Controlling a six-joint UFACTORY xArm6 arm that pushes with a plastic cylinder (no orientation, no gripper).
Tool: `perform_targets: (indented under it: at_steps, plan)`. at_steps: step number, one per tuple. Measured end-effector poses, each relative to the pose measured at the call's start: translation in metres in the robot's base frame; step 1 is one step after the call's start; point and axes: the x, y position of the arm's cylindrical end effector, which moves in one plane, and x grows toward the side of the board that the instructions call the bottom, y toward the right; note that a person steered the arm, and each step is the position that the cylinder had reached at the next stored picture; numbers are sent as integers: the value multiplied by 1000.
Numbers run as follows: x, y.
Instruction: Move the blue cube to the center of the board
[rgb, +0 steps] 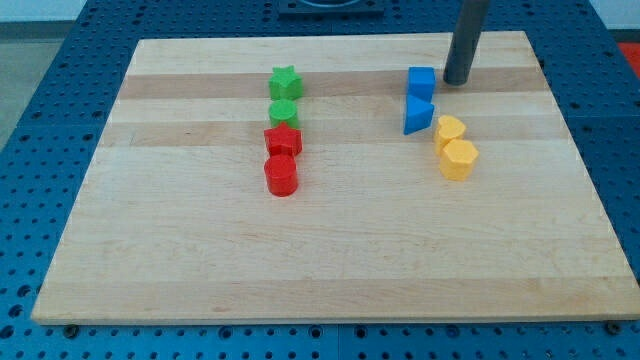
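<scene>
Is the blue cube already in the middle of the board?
No. The blue cube sits near the view's top right, my tip just right of it.

1. Pale wooden board (330, 270), plank grain running left to right, fills most of the frame; it sits on a blue perforated table (40, 90).
2. Left of centre, a top-to-bottom column: green star (286, 81), green cylinder (284, 111), red star (283, 139), red cylinder (282, 175), each close against the next.
3. Upper right: blue cube (421, 81), with a blue triangular block (417, 114) just below it.
4. Lower right of those: two yellow blocks, upper (449, 130) and lower (459, 158), touching; shapes unclear.
5. My tip (457, 81) meets the board just right of the blue cube.
</scene>
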Motion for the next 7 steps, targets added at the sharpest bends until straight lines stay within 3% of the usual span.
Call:
perform_targets:
  at_steps: [7]
  plan:
    - [28, -113]
